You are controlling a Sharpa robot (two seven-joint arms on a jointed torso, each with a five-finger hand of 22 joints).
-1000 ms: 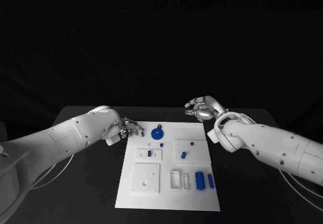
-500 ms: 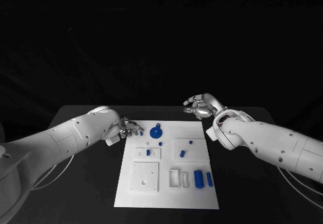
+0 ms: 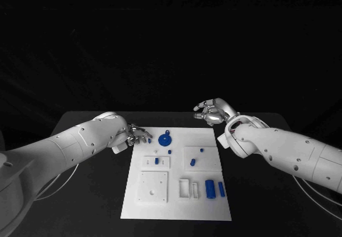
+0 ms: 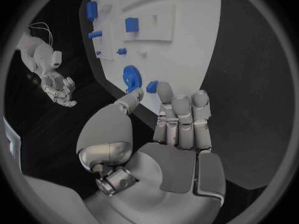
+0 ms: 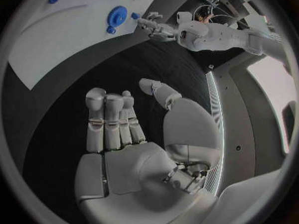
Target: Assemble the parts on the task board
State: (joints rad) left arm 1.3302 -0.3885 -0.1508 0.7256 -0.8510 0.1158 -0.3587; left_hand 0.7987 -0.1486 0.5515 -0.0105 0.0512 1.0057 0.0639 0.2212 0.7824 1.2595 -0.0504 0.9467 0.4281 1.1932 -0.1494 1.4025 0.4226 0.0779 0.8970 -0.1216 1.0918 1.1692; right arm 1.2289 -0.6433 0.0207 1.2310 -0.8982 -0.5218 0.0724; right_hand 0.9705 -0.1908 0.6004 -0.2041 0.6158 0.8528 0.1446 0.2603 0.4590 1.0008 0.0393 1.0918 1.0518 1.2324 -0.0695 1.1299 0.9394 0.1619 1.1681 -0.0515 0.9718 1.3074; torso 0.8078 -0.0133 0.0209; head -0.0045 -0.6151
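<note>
The white task board (image 3: 178, 210) lies in the middle of the black table. A blue gear (image 3: 165, 141) lies near its far edge. My left hand (image 3: 137, 136) is at the board's far left corner. A small blue piece (image 3: 149, 140) sits right at its fingertips. In the left wrist view this piece (image 4: 152, 86) lies between the thumb and the nearest finger of my left hand (image 4: 168, 129), but whether they grip it is unclear. My right hand (image 3: 211, 112) hovers beyond the board's far right corner. Its fingers are apart and it holds nothing, as the right wrist view (image 5: 124, 134) confirms.
Two blue cylinders (image 3: 210, 188) lie side by side near the board's front right. Small blue pegs (image 3: 192, 161) (image 3: 156, 161) stand in raised white blocks at mid-board. A white square plate (image 3: 154, 187) sits at the front left. Black table borders the board on both sides.
</note>
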